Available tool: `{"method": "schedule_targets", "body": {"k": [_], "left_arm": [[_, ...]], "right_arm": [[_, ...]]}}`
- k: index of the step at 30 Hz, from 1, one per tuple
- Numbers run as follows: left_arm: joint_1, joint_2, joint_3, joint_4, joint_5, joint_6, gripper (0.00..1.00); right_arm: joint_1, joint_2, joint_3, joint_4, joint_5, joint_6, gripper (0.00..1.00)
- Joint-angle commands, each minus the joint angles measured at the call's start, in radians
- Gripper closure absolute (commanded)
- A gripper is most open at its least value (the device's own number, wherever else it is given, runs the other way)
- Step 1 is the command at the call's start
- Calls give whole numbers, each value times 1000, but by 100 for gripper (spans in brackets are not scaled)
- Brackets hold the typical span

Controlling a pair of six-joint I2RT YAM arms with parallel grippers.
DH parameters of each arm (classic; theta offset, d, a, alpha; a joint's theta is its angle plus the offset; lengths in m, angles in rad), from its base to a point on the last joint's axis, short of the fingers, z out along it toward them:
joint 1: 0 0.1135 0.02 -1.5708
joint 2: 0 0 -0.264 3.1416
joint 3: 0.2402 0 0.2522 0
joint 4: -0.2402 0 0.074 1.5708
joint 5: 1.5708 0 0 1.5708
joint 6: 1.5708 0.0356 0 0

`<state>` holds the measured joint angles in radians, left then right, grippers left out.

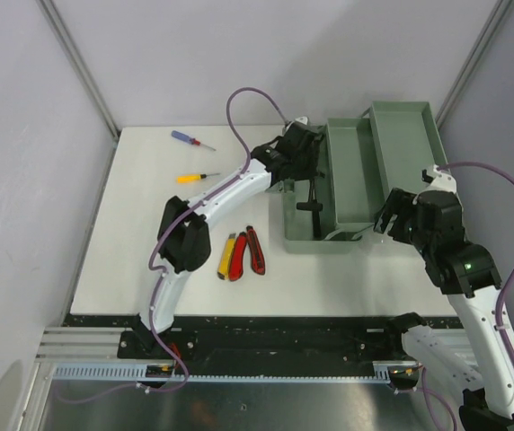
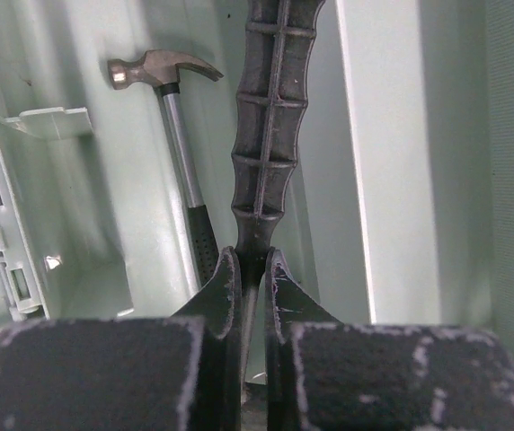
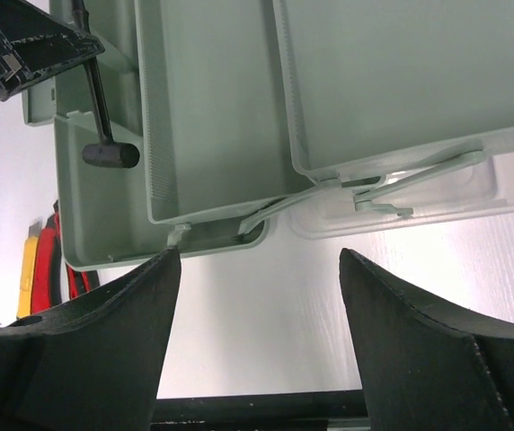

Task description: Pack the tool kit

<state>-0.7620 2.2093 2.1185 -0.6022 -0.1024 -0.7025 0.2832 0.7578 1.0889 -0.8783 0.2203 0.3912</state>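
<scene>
A white table [image 1: 149,269] carries a large grey-green plastic toolbox [image 1: 351,175] at its far right, standing open with its inner trays swung out in steps. The left gripper [image 2: 252,262] reaches into the box, its jaws closed on the thin shaft of a black-headed mallet with a dark grey ribbed handle [image 2: 269,126]. The right gripper [image 3: 259,260] hangs just off the box's near right corner, jaws wide apart and holding nothing. A small steel-headed hammer with a black grip [image 2: 179,153] lies inside the box beside the mallet. On the table left of the box lie a yellow knife [image 1: 226,256], a red knife [image 1: 239,256] and a red-and-black knife [image 1: 255,250] side by side. Farther back lie a yellow-handled screwdriver [image 1: 194,178] and a blue-handled screwdriver [image 1: 188,138].
</scene>
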Motion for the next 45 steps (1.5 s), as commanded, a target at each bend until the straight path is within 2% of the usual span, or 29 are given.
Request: {"method": "schedule_targets", "body": {"k": [1, 13, 19, 23, 26, 34, 37, 39, 41, 45], "left_arm": [[-4, 39, 1, 21, -26, -45, 100], [-18, 145, -15, 23, -55, -7, 99], [-17, 203, 18, 22, -64, 4, 84], [-16, 211, 24, 21, -74, 30, 51], [-16, 177, 36, 21, -85, 69, 37], [-16, -27, 73, 22, -181, 202, 25], [-17, -106, 74, 23, -217, 250, 20], [-17, -156, 70, 23, -231, 276, 13], [-16, -213, 55, 22, -246, 304, 4], [-12, -321, -11, 23, -324, 373, 1]], "right_arm": [[-10, -14, -7, -8, 10, -14, 23], [-23, -23, -11, -18, 3, -22, 23], [-25, -30, -12, -16, -2, -19, 23], [-26, -38, -11, -16, -3, -16, 23], [-27, -42, -10, -15, -3, -13, 23], [-27, -47, -10, 22, -34, -19, 22], [-27, -56, -5, 53, -59, -38, 8], [-27, -65, -2, 76, -64, -55, 2], [-26, -62, 12, 94, -73, -81, 1], [-15, -31, 43, 128, -154, -127, 1]]}}
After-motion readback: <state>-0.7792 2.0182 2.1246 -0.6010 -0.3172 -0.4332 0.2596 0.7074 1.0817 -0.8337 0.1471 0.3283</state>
